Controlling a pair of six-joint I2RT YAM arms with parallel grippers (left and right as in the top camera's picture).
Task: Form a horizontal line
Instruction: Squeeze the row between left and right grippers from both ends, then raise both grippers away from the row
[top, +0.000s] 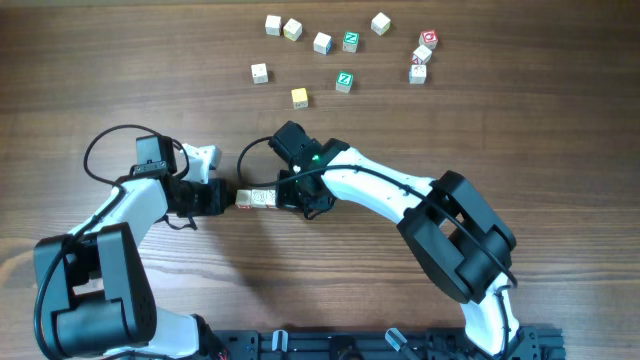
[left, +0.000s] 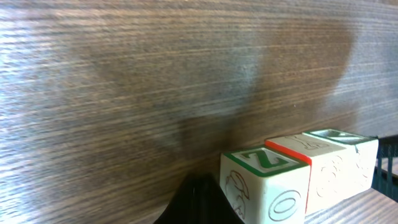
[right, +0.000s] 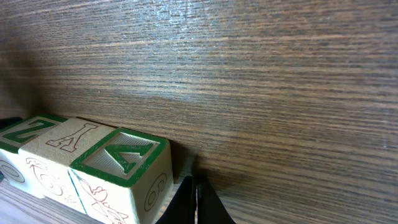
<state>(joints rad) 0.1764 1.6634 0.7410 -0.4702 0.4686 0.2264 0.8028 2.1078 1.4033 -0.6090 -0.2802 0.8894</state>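
where the two arms meet near the middle of the table (top: 560, 130), a row of three small wooden cubes (top: 256, 198) lies running left to right, the cubes touching side by side. the cubes at the row's two ends have green-bordered tops, and the one between them has a pale top with a red edge. the left gripper (top: 226, 198) sits at the row's left end and the right gripper (top: 284, 197) at its right end, so the row lies between them. from the left wrist, that gripper's fingertips (left: 199, 199) show as one dark wedge with no gap, closed and holding nothing, just beside the end cube. from the right wrist, the fingertips (right: 183, 202) are pressed together with only a hairline slit, also holding nothing, just beside the other end cube. far across the table, loose cubes (top: 322, 42) lie scattered, well apart from the row, with a yellow cube (top: 299, 97) nearest to it.
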